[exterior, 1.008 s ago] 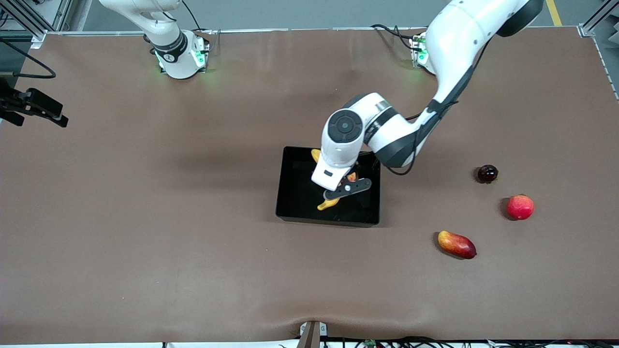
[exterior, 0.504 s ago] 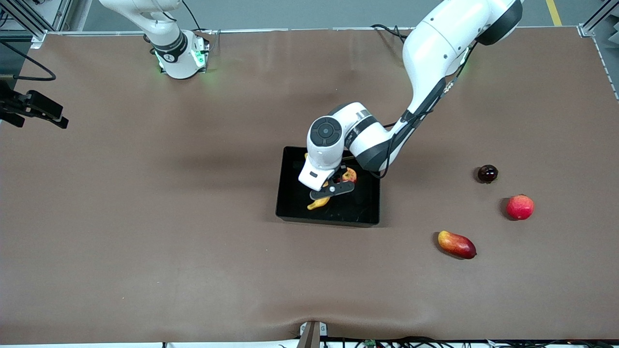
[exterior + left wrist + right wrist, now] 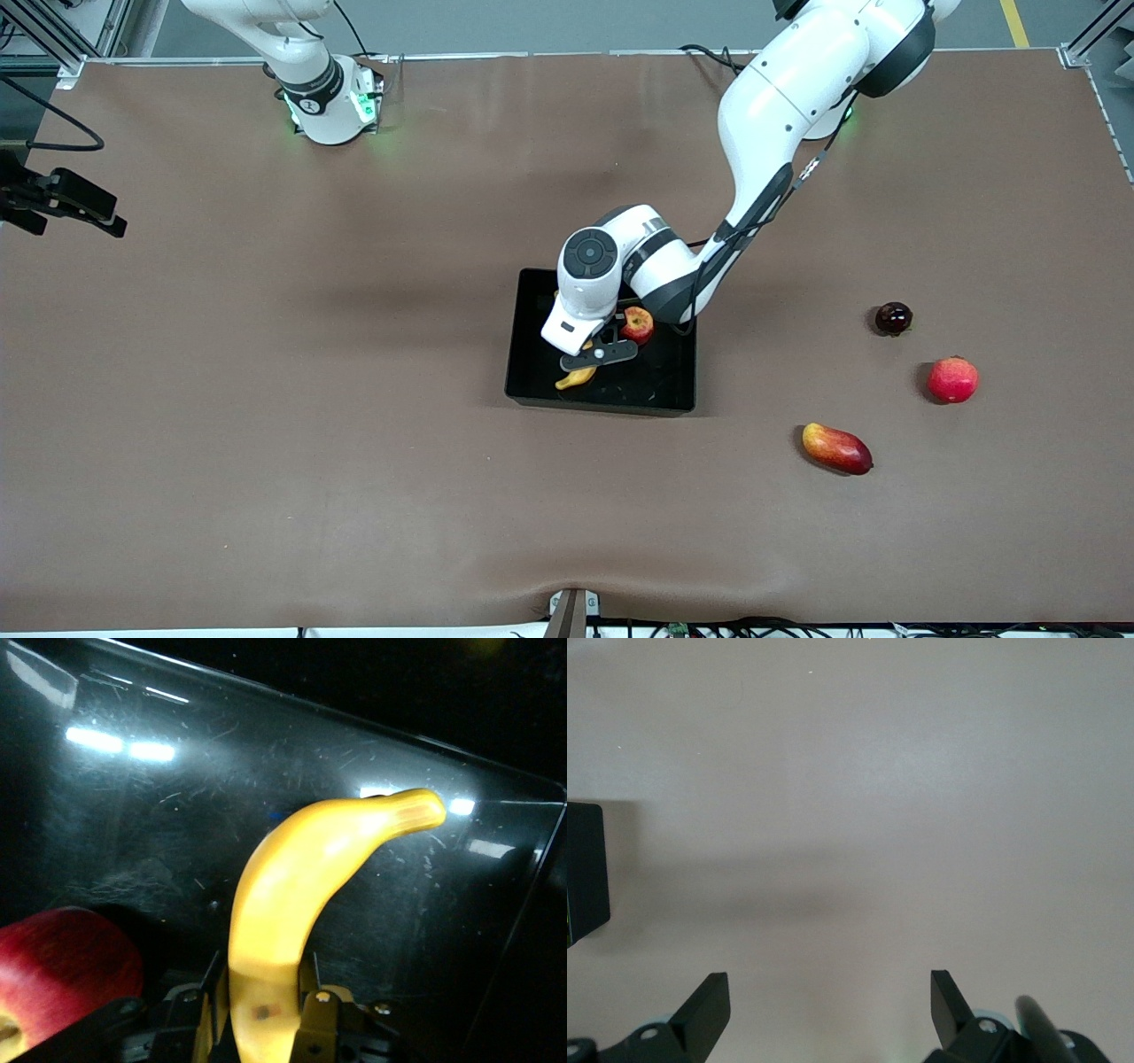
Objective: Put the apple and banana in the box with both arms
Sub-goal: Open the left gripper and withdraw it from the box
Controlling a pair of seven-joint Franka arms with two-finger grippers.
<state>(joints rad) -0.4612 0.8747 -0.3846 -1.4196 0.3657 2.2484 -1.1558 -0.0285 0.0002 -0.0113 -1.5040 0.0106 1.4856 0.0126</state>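
My left gripper (image 3: 592, 350) is clamped on the banana (image 3: 292, 895), low inside the box (image 3: 532, 372) at frame centre, with the apple (image 3: 636, 324) beside it. Released carelessly, the banana could knock the apple. My right gripper (image 3: 828, 1014) waits, spread open.

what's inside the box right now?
The box holds the apple, resting on its floor, and the banana, gripped in the left gripper jaws. The arm covers the banana's middle and part of the floor. The right gripper waits open over bare table.
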